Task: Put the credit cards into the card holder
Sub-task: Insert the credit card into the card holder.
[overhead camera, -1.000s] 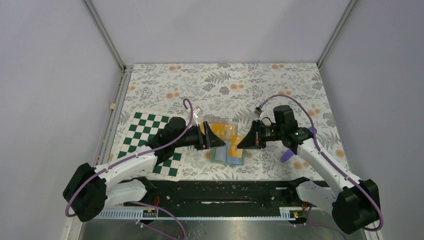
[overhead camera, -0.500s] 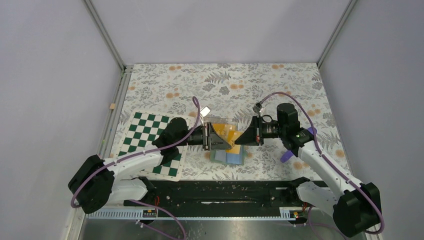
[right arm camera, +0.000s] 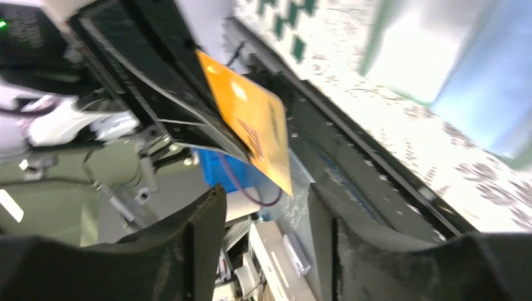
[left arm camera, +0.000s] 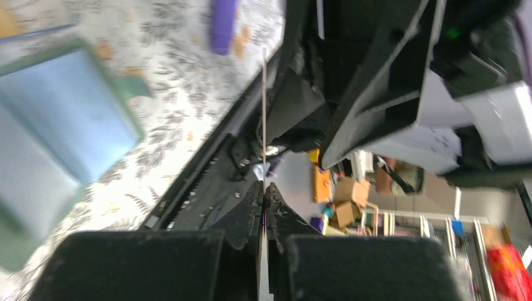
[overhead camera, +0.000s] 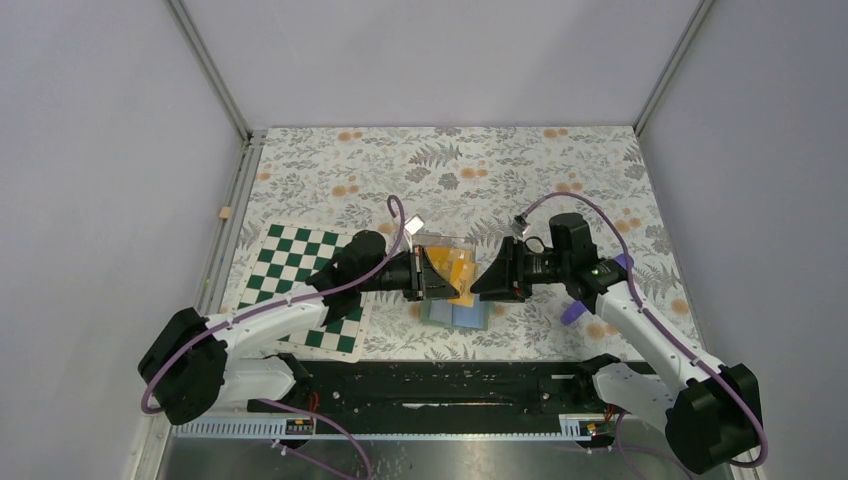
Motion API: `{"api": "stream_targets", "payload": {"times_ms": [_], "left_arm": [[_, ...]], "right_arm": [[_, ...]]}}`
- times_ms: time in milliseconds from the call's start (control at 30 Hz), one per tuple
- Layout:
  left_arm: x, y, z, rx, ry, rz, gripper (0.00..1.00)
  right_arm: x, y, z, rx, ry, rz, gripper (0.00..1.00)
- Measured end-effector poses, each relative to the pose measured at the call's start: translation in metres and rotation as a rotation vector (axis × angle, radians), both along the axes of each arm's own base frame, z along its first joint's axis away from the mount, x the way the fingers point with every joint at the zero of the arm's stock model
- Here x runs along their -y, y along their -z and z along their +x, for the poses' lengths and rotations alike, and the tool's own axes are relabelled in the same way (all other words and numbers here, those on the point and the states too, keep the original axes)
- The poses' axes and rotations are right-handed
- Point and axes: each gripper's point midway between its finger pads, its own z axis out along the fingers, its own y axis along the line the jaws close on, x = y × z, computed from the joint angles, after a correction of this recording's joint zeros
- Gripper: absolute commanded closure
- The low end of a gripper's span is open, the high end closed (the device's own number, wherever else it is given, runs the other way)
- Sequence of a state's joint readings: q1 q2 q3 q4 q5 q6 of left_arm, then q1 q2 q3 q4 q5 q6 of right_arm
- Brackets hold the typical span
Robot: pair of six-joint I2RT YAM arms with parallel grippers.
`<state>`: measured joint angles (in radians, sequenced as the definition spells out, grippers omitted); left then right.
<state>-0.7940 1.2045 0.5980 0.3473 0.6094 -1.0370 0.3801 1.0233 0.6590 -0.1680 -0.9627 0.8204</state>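
Credit cards: qty 1 confirmed, an orange-yellow credit card [right arm camera: 251,122], held off the surface [overhead camera: 600,170] at ctr, above the card holder's [overhead camera: 455,313] far edge. More orange shows through a clear plastic piece [overhead camera: 440,244] just behind it; no. of cards there can't be told.

Grip: L end effector [overhead camera: 440,277] is pressed together on the card, pinching one end. In the L wrist view the card is edge-on, a thin line running out from between the fingers. R end effector [right arm camera: 265,191] is spread, facing the L one. The card's free corner hangs just at the gap, touching neither finger as far as visible.

Containers: card holder qty 1, pale blue panels w/ green rim, lying flat on the surface below both end effectors. Contents can't be told.

Writing: dark print on the card face, too blurred to read.

Other items: chequered board [overhead camera: 300,280], green/white, qty 1, on the surface under the L arm. Purple item [overhead camera: 571,311], partly hidden by the R arm. Surface has a floral pattern.
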Motion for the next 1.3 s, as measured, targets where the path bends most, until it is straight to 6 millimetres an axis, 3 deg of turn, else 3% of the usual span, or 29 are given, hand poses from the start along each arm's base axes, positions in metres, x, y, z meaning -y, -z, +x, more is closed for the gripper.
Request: {"api": "stream_targets", "payload": {"times_ms": [167, 367, 500, 633, 900, 1300], "left_arm": [[-0.009, 0.034, 0.015, -0.040, -0.111, 0.159, 1.00], [-0.011, 0.092, 0.021, -0.108, -0.157, 0.328, 1.00], [-0.014, 0.129, 0.023, -0.160, -0.171, 0.422, 1.00], [-0.018, 0.144, 0.027, -0.167, -0.202, 0.470, 1.00], [-0.020, 0.149, 0.037, -0.144, -0.253, 0.488, 1.00], [-0.014, 0.157, 0.042, -0.168, -0.285, 0.445, 1.00]], "right_arm": [[0.020, 0.052, 0.001, -0.071, 0.113, -0.205, 0.29], [0.046, 0.133, -0.017, -0.212, 0.188, -0.401, 0.35], [0.052, 0.162, -0.017, -0.277, 0.178, -0.484, 0.37], [0.054, 0.175, -0.013, -0.289, 0.169, -0.520, 0.38], [0.049, 0.175, 0.011, -0.232, 0.173, -0.534, 0.48], [0.043, 0.185, 0.019, -0.271, 0.150, -0.528, 0.65]]}}
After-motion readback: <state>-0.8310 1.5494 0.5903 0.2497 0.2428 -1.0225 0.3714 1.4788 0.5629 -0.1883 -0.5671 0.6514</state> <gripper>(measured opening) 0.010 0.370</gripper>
